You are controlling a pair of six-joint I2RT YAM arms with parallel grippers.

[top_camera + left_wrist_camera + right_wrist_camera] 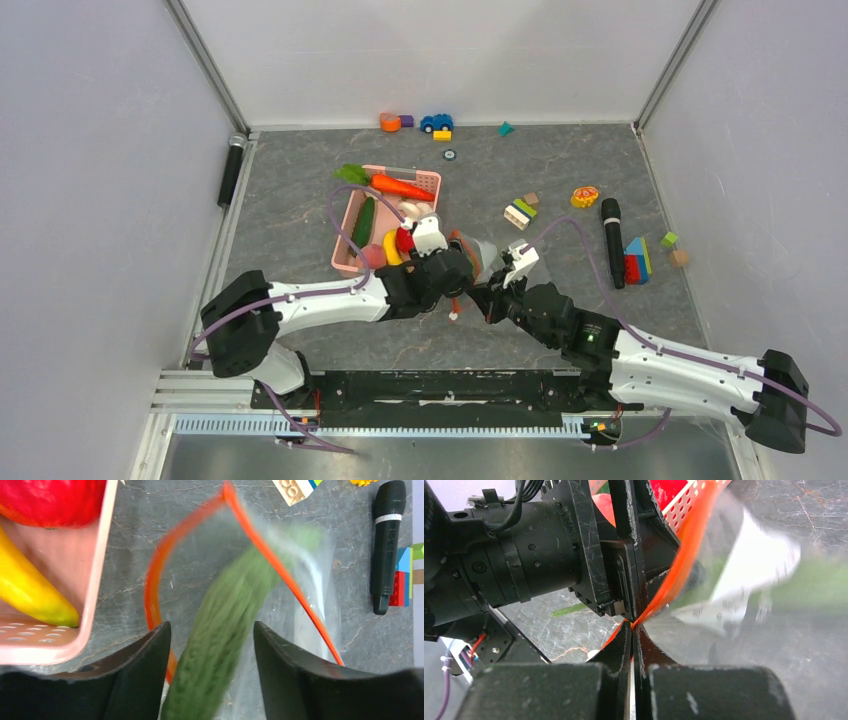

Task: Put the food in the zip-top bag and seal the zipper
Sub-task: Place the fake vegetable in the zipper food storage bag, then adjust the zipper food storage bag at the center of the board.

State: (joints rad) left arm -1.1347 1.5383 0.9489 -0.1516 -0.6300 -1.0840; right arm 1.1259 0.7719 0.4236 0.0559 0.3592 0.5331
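Note:
The zip-top bag (310,580) is held up with its mouth open, and the orange-red zipper (270,555) forms a loop. My left gripper (211,626) hangs open over that mouth. A blurred green cucumber (225,630) is between its fingers with a gap on each side, its far end inside the bag. My right gripper (632,625) is shut on the zipper (684,565) at the edge of the bag's mouth. The pink basket (345,235) to the left holds a carrot (400,186), another cucumber (364,222), a banana (30,590) and a tomato (50,500).
A black microphone (611,240) and stacked coloured blocks (636,262) lie to the right of the bag. A toy car (436,122) and small blocks sit along the back wall. A black cylinder (231,170) lies at the left edge.

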